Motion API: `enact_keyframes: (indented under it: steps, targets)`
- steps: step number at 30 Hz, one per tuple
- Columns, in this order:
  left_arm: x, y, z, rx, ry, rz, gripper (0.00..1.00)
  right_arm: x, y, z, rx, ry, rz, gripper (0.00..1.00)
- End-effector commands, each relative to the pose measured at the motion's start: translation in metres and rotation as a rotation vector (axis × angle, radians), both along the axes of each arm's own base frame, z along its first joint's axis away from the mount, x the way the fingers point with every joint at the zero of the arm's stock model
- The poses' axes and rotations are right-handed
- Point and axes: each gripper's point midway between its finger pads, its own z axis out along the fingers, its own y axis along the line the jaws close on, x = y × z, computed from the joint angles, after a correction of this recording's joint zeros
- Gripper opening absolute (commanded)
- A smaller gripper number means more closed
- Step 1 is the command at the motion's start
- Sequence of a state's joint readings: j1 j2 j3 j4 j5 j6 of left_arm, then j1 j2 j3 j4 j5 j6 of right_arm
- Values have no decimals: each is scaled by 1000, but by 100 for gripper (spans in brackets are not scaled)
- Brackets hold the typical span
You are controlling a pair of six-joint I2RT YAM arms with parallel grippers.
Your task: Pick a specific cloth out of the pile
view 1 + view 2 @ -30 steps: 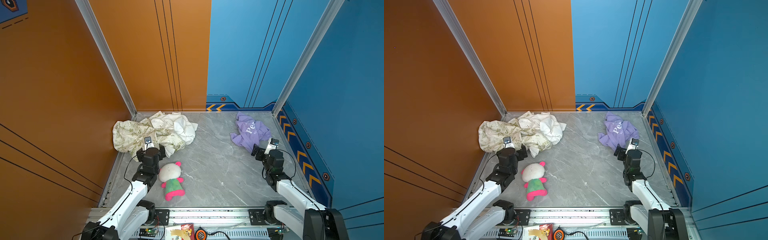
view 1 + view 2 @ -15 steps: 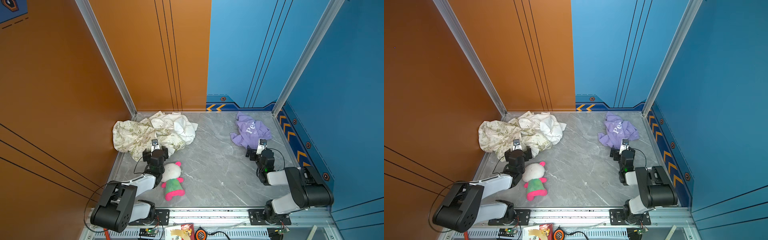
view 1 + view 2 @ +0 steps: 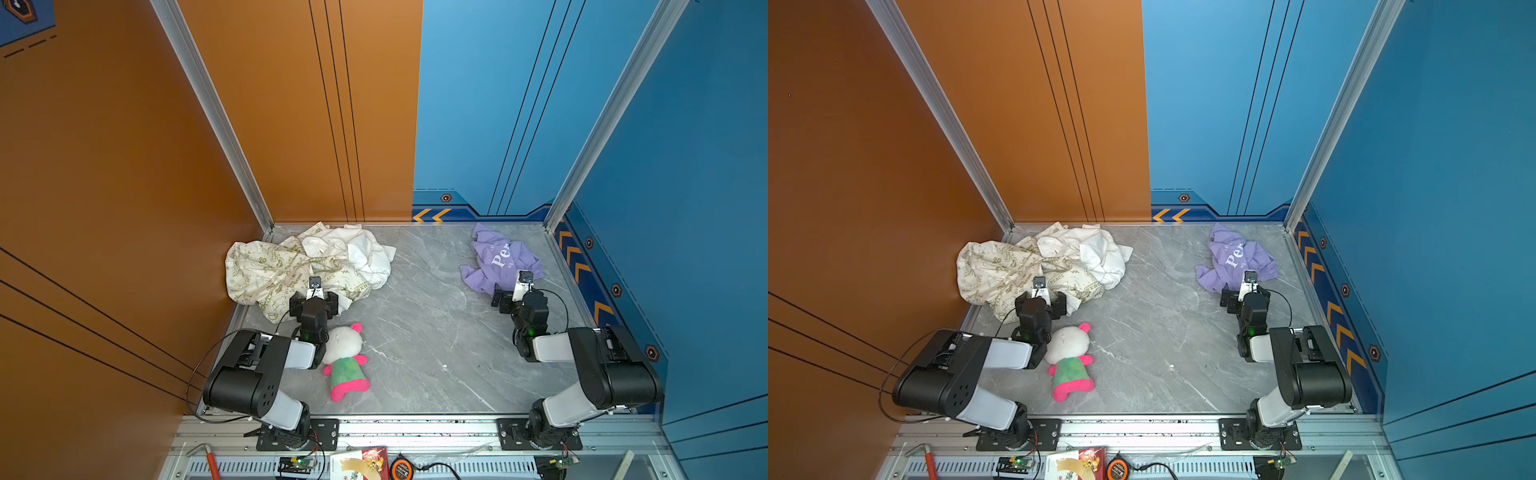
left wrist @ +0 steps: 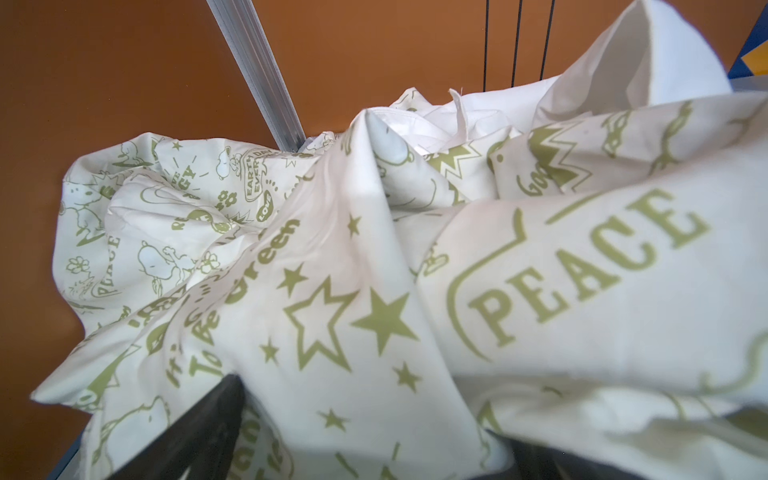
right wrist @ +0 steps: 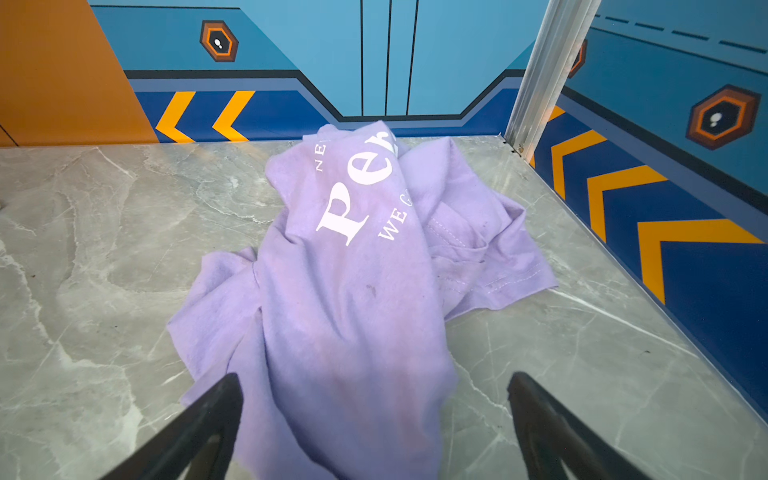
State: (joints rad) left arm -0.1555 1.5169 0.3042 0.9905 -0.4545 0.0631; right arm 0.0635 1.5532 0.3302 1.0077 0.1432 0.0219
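Now pile (image 4: 374, 291) lies between left fingers (image 4: 199, 432).

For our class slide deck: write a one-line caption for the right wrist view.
Open right claw, fingers either side of a crumpled lilac shirt lying on the grey marble table.

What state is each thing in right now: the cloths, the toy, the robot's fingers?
Pile: rumpled, printed and white cloth tangled.
Purple shirt: crumpled, lying apart from the pile.
Toy: lying down, held by nothing.
Left fingers: open, at the pile's edge.
Right fingers: open, astride the shirt's edge, gripping nothing.
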Motion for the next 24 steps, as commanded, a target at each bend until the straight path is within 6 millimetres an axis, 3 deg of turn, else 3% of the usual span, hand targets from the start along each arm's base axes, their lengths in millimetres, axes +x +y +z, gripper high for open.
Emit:
enact_keyframes:
  steps: [1,3,24]
  targets:
    - [6,-1,0,-57,-21,-33,98,-6,-4,1,-35,-10,-57,100]
    - [9,-2,3,-37,-75,-44,98,-4,-4,0,-32,0,-50,100]
    - [11,1,0,-31,-37,-14,98,6,-6,-5,54,45,11,100]
